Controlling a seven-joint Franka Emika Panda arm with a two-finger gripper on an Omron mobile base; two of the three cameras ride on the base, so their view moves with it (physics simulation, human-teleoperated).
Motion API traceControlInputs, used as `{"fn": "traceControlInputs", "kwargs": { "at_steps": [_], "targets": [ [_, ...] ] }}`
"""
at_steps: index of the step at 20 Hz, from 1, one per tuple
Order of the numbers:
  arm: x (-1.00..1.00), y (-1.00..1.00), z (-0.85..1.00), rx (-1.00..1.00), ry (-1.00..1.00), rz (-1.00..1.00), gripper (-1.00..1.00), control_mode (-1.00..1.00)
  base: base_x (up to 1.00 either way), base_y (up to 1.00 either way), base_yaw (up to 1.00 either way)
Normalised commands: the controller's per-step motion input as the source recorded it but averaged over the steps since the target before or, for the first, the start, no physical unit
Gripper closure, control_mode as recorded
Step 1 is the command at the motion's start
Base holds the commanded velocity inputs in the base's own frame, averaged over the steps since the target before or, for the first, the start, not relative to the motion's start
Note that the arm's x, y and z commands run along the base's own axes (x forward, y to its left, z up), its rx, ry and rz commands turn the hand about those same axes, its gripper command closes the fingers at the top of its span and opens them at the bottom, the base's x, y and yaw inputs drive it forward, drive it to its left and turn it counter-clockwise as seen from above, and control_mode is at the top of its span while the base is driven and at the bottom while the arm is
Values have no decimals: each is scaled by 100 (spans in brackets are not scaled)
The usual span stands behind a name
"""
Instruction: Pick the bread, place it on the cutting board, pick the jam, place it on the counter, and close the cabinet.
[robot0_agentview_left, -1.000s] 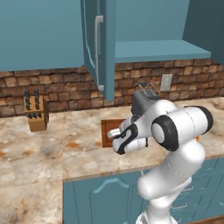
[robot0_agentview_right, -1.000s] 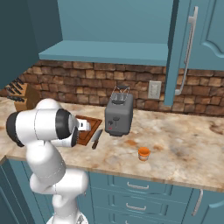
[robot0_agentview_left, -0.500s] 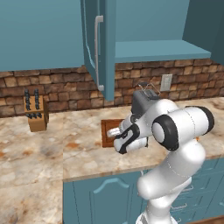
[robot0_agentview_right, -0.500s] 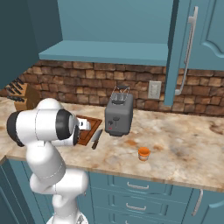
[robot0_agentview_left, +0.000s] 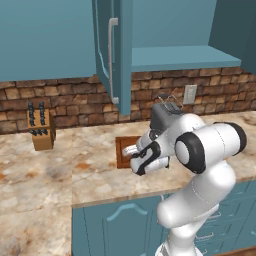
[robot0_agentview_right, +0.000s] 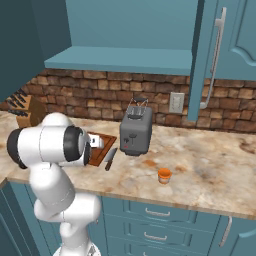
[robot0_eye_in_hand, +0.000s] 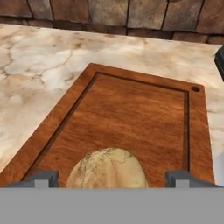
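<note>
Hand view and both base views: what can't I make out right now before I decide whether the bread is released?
- Bread: its lower part is cut off at the bottom of the hand view, so whether it rests on the cutting board is unclear.
- Gripper: only the fingertips show, wide of the bread; contact cannot be judged.
- Left base view: the arm covers much of the board.
- Jam: too small for lid detail.

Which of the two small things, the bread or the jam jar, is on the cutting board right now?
The bread: it sits on the cutting board between the gripper's fingertips. The jam stands apart on the bare counter, in front of the toaster.
</note>
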Motion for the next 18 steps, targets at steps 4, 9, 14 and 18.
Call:
{"fn": "traceControlInputs", "kwargs": {
  "at_steps": [4,9,14,18],
  "targets": [
    [-14,0,36,0,-10,0,-100,-100,0,0,0],
    [-14,0,41,0,-13,0,-100,-100,0,0,0],
    [-11,0,52,0,-13,0,-100,-100,0,0,0],
    [-6,0,56,-1,-13,-1,-100,-100,0,0,0]
  ]
}}
